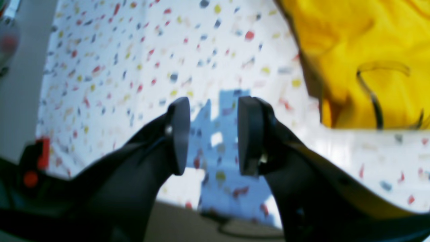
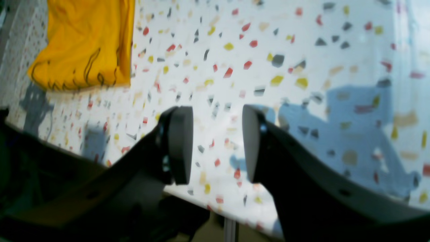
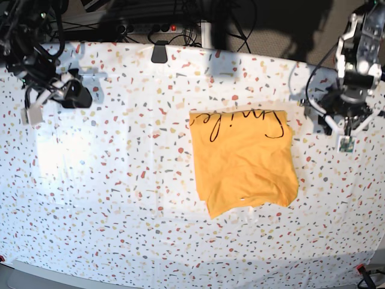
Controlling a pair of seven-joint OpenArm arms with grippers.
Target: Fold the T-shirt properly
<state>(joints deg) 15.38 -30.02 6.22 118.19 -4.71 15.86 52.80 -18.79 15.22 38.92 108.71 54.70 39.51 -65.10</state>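
The left hand (image 1: 213, 134) is hanging partly open, jaws parted and gripping nothing, to the right of the shirt (image 3: 243, 159) and clear of it. The right hand (image 2: 217, 144) is likewise standing partly open and empty, well off to the shirt's left. The shirt is lying folded on the speckled counter (image 3: 120, 180), lettering showing along its far edge, with nothing lying between it and either hand.
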